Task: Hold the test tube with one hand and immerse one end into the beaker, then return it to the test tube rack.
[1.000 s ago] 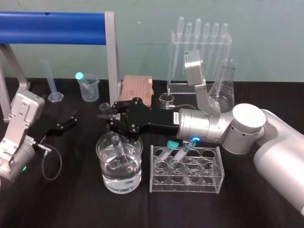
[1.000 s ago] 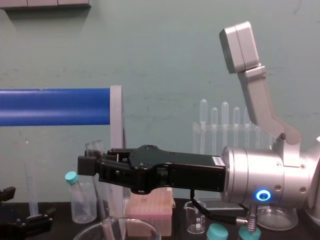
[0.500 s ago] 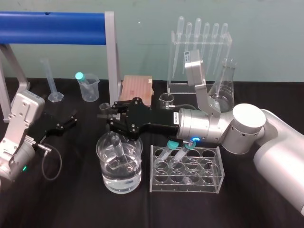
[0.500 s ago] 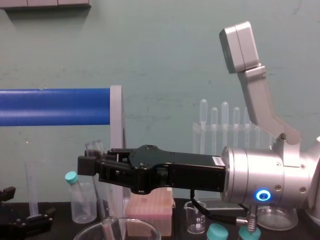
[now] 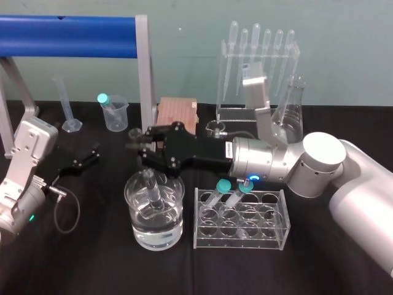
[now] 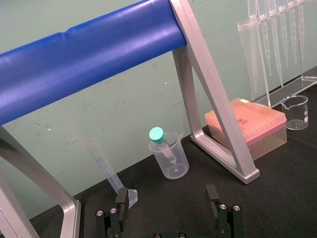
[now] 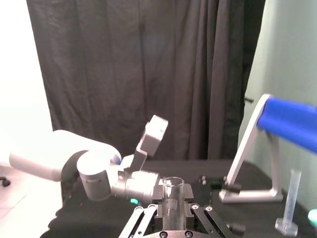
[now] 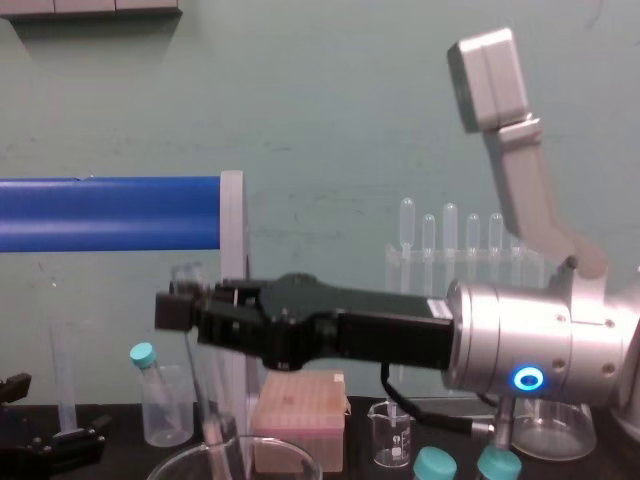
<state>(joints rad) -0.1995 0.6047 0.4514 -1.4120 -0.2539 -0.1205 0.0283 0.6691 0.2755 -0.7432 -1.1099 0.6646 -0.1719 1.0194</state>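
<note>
My right gripper (image 5: pixel 137 152) reaches in from the right and is shut on the upper part of the test tube (image 5: pixel 151 187), a slim clear glass tube. The tube slants down into the beaker (image 5: pixel 154 228), a wide glass one partly filled with clear liquid, and its lower end sits inside the rim. From the chest, the test tube (image 8: pixel 204 392) runs from the right gripper (image 8: pixel 178 310) down to the beaker's rim (image 8: pixel 180 466). The right wrist view has the tube's open rim (image 7: pixel 173 182) between the fingers. The left gripper (image 5: pixel 83 161) rests open at the left, its fingers (image 6: pixel 121 202) spread.
The clear test tube rack (image 5: pixel 270 236) with two teal-capped tubes (image 5: pixel 222 192) stands right of the beaker. Behind are a pink box (image 5: pixel 178 112), a small beaker (image 5: pixel 216 128), a pipette stand (image 5: pixel 258 67), a flask (image 5: pixel 293 114), a cloudy beaker (image 5: pixel 115 114), a graduated cylinder (image 5: pixel 67 109) and a blue-barred frame (image 5: pixel 67 27).
The right gripper has risen slightly and tilted, lifting the test tube a little; its lower end stays inside the beaker. The left arm has not moved.
</note>
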